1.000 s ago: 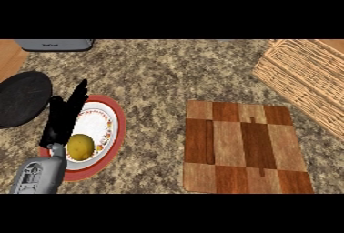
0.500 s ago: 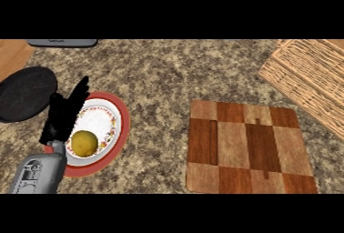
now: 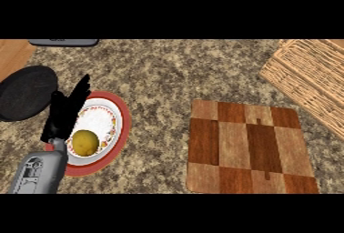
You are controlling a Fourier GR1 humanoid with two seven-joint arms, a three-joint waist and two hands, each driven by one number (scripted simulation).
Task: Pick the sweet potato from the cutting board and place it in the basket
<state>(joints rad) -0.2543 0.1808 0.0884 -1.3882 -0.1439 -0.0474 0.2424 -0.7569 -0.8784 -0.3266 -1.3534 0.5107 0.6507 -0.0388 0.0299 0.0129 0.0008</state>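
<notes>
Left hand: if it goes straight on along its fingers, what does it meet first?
Only bare counter ahead of the left hand, as far as shown; its line runs close by the right end of the grey object at the far edge. Height is unclear.

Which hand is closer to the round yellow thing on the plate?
Left. The black left hand lies at the left edge of the red-rimmed white plate, right beside the round yellow food on it. The right hand is out of view.
</notes>
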